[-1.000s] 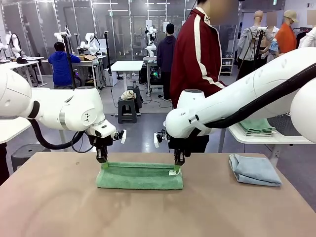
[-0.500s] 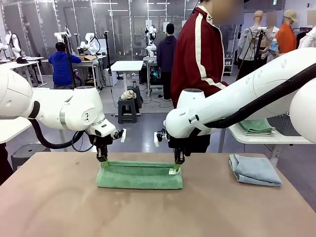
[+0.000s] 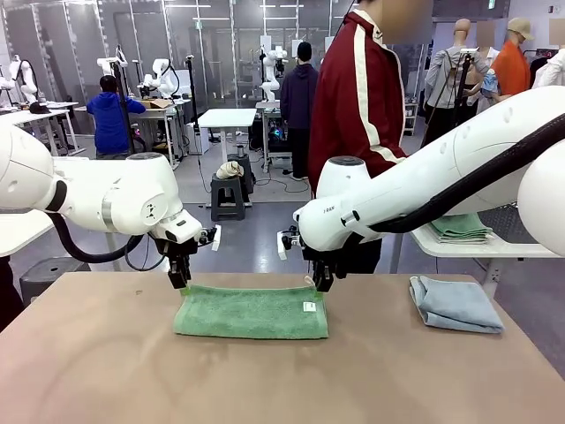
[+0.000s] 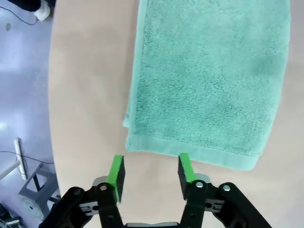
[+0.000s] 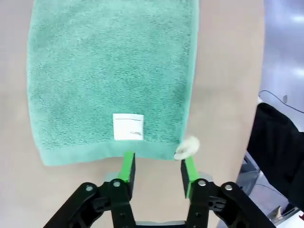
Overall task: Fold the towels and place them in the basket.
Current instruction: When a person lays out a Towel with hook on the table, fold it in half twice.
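Green towel (image 3: 250,312) lies folded flat on table (image 3: 106,371), white tag (image 5: 128,127) up. Left gripper (image 4: 149,171) hovers at the towel's far left corner, fingers apart, holding nothing. Right gripper (image 5: 156,168) hovers at its far right corner, also apart and empty. Blue-grey towel (image 3: 454,303) sits well right of the green towel.

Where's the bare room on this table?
Bare table in front of the green towel and to its left; a gap between it and the blue-grey towel. Crowded at the green towel's far edge, under the left gripper and right gripper.
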`<state>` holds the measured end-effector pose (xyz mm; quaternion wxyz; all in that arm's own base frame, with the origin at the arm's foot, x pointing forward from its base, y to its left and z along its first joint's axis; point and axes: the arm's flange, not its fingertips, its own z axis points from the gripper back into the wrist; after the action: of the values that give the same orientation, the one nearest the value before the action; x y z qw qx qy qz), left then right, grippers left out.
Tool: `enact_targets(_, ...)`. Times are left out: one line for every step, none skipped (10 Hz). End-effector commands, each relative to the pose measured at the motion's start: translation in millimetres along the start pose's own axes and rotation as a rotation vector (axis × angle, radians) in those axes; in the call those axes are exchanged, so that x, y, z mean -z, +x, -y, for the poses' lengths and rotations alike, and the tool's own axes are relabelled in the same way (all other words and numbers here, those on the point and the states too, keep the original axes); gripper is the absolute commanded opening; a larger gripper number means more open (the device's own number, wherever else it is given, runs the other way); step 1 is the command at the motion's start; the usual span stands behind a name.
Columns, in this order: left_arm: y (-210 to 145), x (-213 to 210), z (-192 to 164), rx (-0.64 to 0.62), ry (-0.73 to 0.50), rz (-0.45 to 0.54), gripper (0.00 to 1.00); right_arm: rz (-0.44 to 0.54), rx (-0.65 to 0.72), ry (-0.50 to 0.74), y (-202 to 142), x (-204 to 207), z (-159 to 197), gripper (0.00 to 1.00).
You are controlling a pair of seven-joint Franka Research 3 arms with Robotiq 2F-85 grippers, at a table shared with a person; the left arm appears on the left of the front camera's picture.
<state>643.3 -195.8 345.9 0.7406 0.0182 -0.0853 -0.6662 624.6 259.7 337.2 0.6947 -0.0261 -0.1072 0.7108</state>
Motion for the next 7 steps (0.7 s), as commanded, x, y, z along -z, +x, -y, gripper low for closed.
enact_targets(-6.9, -7.0, 10.9, 0.003, 0.057, -0.008, 0.75, -0.017, 0.017, -0.06, -3.5, -7.8, -5.6, 0.68)
enact_targets(-8.0, -20.6, 17.0, 0.004, 0.046, 0.025, 0.84, 0.006, 0.019, -0.054, 2.0, -19.7, -12.5, 0.81)
enact_targets(-11.0, -47.6, 30.1, 0.027, 0.01, 0.095, 0.84, 0.028, 0.052, 0.0, 11.0, -45.1, -29.7, 0.81)
enact_targets(-13.6, -78.6, 46.6, 0.046, -0.049, 0.145, 0.84, 0.041, 0.077, 0.024, 18.3, -70.6, -49.5, 0.81)
enact_targets(-17.8, -108.2, 61.1, 0.055, -0.056, 0.168, 0.84, 0.026, 0.12, -0.002, 24.1, -96.4, -69.2, 0.81)
enact_targets(-24.2, -129.6, 72.5, 0.056, -0.041, 0.184, 0.84, 0.017, 0.192, -0.022, 29.0, -115.0, -84.1, 0.81)
enact_targets(-33.3, -150.9, 83.7, 0.08, -0.021, 0.208, 0.84, 0.011, 0.297, -0.059, 31.7, -133.1, -98.5, 0.81)
